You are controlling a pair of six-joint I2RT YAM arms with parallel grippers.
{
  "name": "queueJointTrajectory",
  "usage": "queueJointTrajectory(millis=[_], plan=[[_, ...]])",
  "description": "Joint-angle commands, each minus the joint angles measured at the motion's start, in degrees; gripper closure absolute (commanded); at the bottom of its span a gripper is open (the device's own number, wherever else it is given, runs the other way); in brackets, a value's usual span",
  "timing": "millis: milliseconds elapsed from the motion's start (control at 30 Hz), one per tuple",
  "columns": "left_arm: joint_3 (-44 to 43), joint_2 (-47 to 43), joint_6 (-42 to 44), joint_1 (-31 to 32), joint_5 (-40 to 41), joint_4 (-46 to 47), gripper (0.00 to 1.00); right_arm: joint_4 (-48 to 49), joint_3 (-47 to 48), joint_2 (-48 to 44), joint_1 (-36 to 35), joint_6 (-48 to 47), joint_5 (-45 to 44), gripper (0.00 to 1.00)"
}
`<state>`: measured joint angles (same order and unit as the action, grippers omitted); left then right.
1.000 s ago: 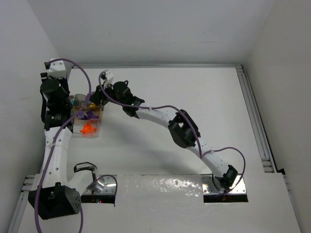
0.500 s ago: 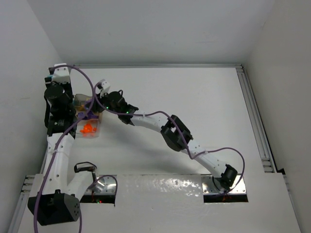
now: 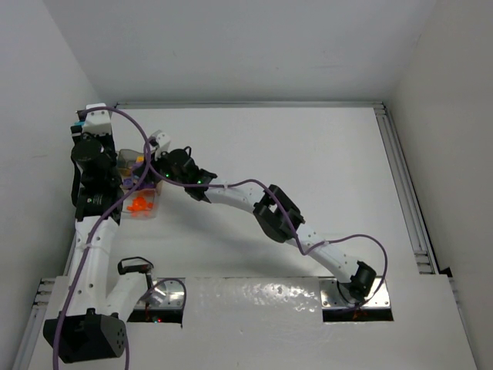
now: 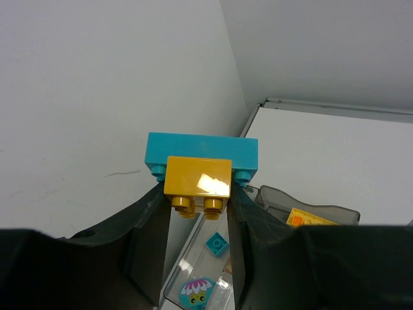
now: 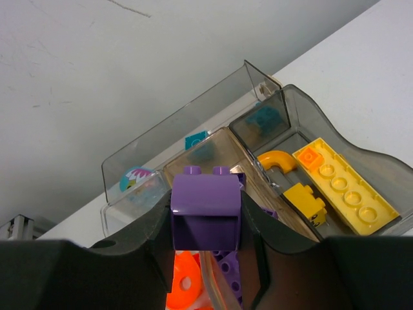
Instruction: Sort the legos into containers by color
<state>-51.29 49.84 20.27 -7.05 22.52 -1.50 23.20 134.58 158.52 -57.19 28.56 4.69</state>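
Left claw (image 4: 197,200) is clamped on a two-piece stack: a teal brick (image 4: 203,150) with a yellow brick (image 4: 197,175) stuck on its face. It is held up over the far left end of the tray, close to the side wall.

Right claw (image 5: 205,223) has a purple brick (image 5: 205,201) pinched between its fingers, hanging right over the tray (image 5: 187,119). The tray sits on the table (image 3: 308,154) at the left edge, toward the far left corner.

Now the compartments, from the right wrist view:
- **Grey bin on the right:** a long yellow plate (image 5: 345,187), a small yellow block (image 5: 303,199) and a curved orange-yellow piece (image 5: 276,158).
- **Bin behind it:** a lone teal piece (image 5: 263,116).
- **Clear bin further left:** a flat teal square (image 5: 195,141) and a flower-printed piece (image 5: 134,177).
- **Directly below the purple brick:** orange pieces (image 5: 184,287) beside purple pieces (image 5: 226,268). I can't make out whether a divider splits them.
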Motion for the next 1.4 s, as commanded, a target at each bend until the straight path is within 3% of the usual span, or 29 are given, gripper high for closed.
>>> queueJointTrajectory(millis=[0, 200, 333, 733, 800, 867, 1000, 1100, 1200, 1267, 1367], plan=[[0.0, -1.2, -0.6, 0.7, 0.9, 1.8, 1.0, 1.1, 0.6, -0.5, 0.1, -1.2, 0.1, 0.84], [0.0, -1.3, -1.4, 0.7, 0.9, 1.6, 1.0, 0.9, 0.3, -0.5, 0.1, -1.3, 2.5, 0.56], [0.0, -1.4, -1.5, 0.7, 0.7, 1.6, 1.0, 1.2, 0.4, -0.8, 0.1, -1.5, 1.7, 0.46], [-0.4, -1.2, -2.7, 0.5, -1.1, -0.6, 1.0, 4.0, 3.1, -3.6, 0.7, -3.2, -0.1, 0.35], [-1.1, -1.0, -3.0, 0.5, -4.3, -0.8, 1.0, 4.0, 0.8, -6.2, 1.1, -4.9, -0.4, 0.3], [-1.7, -0.7, -3.4, 0.5, -7.7, -1.0, 1.0, 3.9, -8.2, -13.7, 1.7, -9.4, -0.6, 0.21], [-2.8, 1.0, -2.3, -0.2, -25.6, 0.0, 1.0, -1.2, -25.4, -28.3, 3.6, -16.3, -0.3, 0.02], [-1.9, 2.1, -2.3, -0.8, -39.0, 2.9, 1.0, 4.1, -49.1, -42.6, 9.7, -14.7, 14.8, 0.01], [-0.7, 2.7, 2.4, -1.1, -53.5, 3.7, 1.0, 1.2, -60.7, -55.3, 15.2, -14.1, 20.8, 0.02], [0.4, 2.7, 6.9, -1.4, -65.4, 2.3, 1.0, -9.8, -61.5, -61.3, 17.0, -16.0, 20.7, 0.09], [1.2, 3.3, 18.1, -1.5, -80.0, -2.7, 1.0, -28.8, -54.0, -62.9, 17.2, -20.7, 15.1, 0.17]])
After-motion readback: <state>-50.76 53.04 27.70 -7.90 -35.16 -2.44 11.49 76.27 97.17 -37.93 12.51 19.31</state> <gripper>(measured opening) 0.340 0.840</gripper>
